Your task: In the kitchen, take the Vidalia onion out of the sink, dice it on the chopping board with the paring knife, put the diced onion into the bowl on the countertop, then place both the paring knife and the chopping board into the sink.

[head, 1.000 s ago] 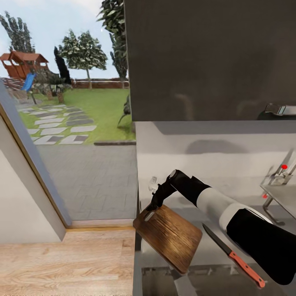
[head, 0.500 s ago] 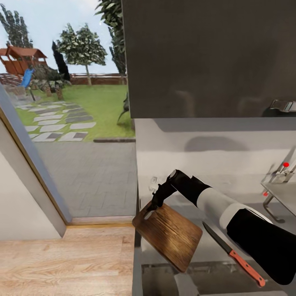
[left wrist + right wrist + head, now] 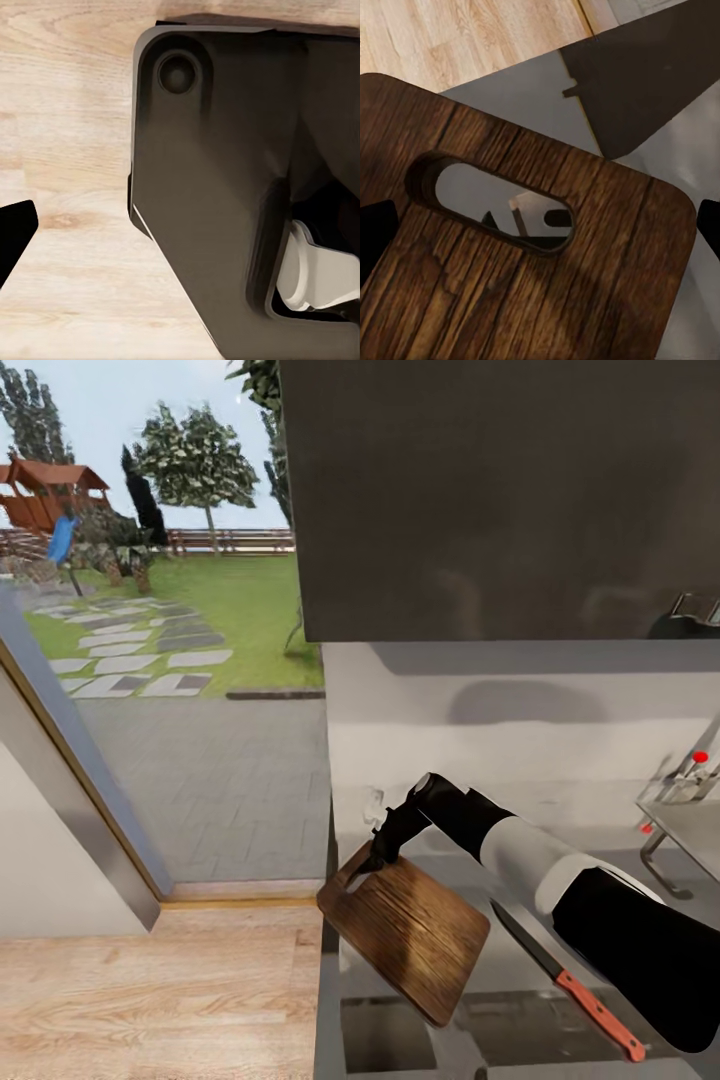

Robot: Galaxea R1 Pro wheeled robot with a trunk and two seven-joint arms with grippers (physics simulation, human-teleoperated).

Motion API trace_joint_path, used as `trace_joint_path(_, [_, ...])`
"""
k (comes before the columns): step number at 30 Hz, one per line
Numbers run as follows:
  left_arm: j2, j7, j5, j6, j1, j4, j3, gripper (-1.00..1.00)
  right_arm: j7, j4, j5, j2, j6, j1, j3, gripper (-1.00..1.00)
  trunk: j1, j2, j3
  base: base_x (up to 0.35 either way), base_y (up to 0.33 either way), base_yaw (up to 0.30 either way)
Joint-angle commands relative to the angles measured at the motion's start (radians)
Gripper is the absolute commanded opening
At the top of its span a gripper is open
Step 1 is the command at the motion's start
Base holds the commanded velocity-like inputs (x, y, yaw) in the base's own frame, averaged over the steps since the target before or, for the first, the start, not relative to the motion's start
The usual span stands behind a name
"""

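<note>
The chopping board (image 3: 405,938) was at the left end of the countertop (image 3: 520,975). It lay flat, with its far left corner sticking out past the counter's left edge, over the wooden floor (image 3: 150,990). The small handle slot (image 3: 489,201) was at that end. The right gripper (image 3: 372,857) had come in from the right and was at the slot end of the board. In the right wrist view the dark tips sat at the two sides of the board, so it looked like it was open over that end of the board.

The paring knife (image 3: 568,980) lay flat on the countertop, just to the right of the board and not touching it. Its dark blade pointed far and left, toward the board. Its red-orange handle (image 3: 600,1015) pointed near and right, close by the black part of the right arm (image 3: 560,890).

The sink (image 3: 690,830) was at the far right, with the faucet and its red knob (image 3: 700,757) at the edge of the picture.

A big dark cabinet (image 3: 500,500) hung over the counter. To the left, a glass door showed a garden with grass, stepping stones and trees.

The left wrist view showed the wooden floor and a dark robot part (image 3: 225,202). One dark fingertip (image 3: 15,229) of the left gripper showed at the edge, and I could not tell if that gripper was spread or pressed together.
</note>
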Motion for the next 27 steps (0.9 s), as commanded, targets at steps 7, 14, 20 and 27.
trace_joint_path(7, [0.000,-0.001,0.008,-0.001,0.000,-0.001,0.001,1.00,0.003,-0.001,0.001,0.000,0.007,-0.001,0.001,1.00,0.001,-0.002,-0.013,0.057,0.000,0.000])
trace_joint_path(14, [0.000,-0.001,0.008,-0.001,0.000,-0.001,0.001,1.00,0.003,-0.001,0.002,0.000,0.007,-0.001,0.000,1.00,0.001,-0.002,-0.025,0.013,0.000,0.000])
trace_joint_path(20, [0.000,-0.001,0.008,-0.001,0.000,-0.001,0.001,1.00,0.003,-0.001,0.002,0.001,0.007,-0.001,0.000,1.00,0.001,-0.002,-0.034,0.116,0.000,0.000])
trace_joint_path(27, [0.000,-0.001,0.008,-0.001,0.000,-0.001,0.001,1.00,0.003,-0.001,0.002,0.001,0.007,-0.001,0.001,1.00,0.001,-0.002,-0.046,0.036,0.000,0.000])
